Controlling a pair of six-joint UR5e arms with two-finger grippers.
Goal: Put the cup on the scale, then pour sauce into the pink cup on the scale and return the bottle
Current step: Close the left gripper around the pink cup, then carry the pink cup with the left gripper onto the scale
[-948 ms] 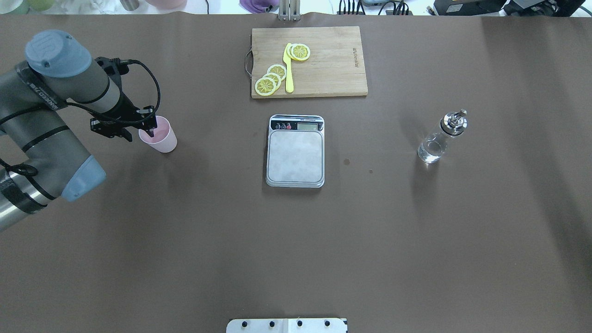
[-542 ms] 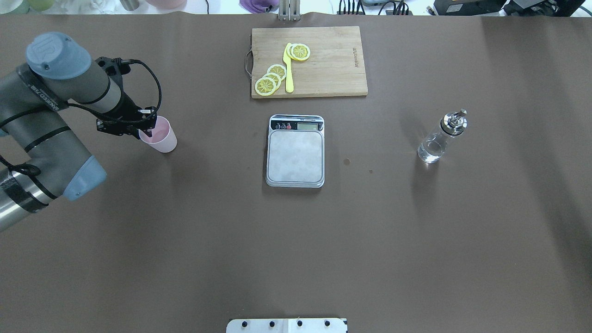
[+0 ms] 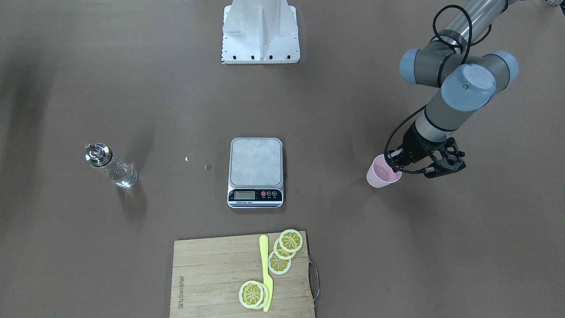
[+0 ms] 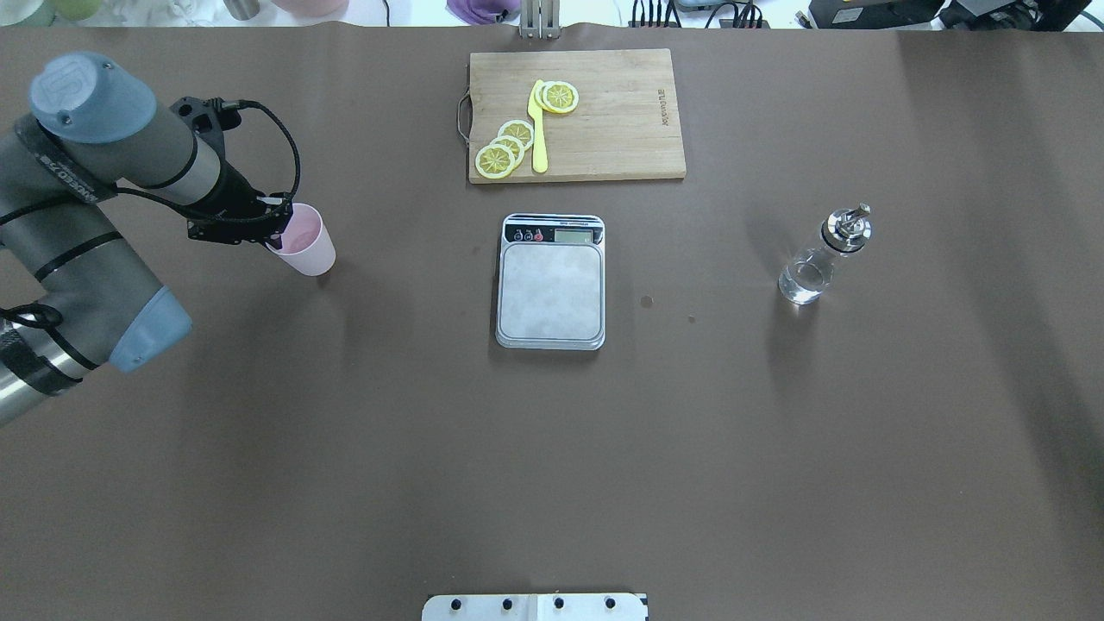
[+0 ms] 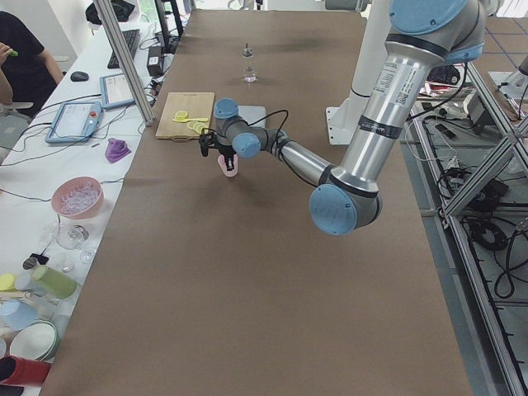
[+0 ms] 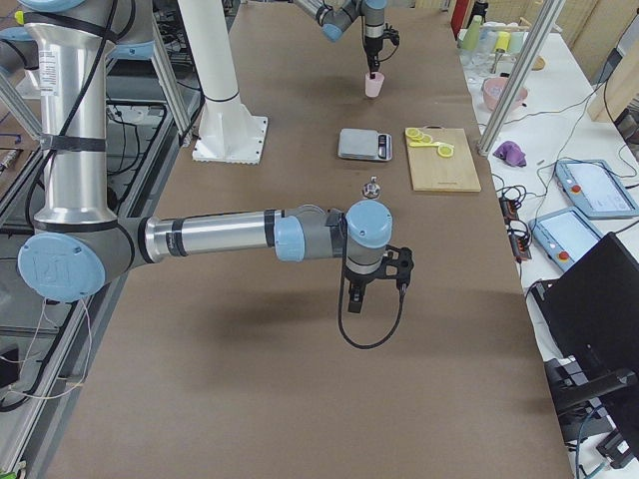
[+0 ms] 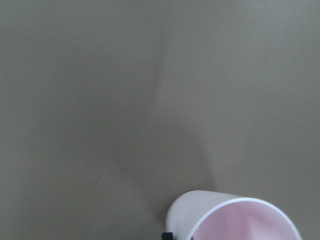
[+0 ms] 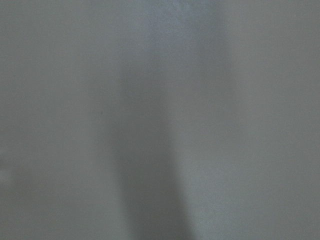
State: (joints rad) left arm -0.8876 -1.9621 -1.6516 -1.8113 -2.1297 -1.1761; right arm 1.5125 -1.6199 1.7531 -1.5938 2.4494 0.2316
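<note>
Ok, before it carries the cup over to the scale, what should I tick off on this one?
1. Grip: left claw pinches the cup at its rim, one finger inside: ok.
2. Cup lifted off the table: cannot tell.
3. Scale platform bare: ok.
4. Nothing standing on the table between cup and scale: ok.
5. Bottle upright, beyond the scale, off the path: ok.
6. Right claw well away from the scale: ok; open or shut: cannot tell.
</note>
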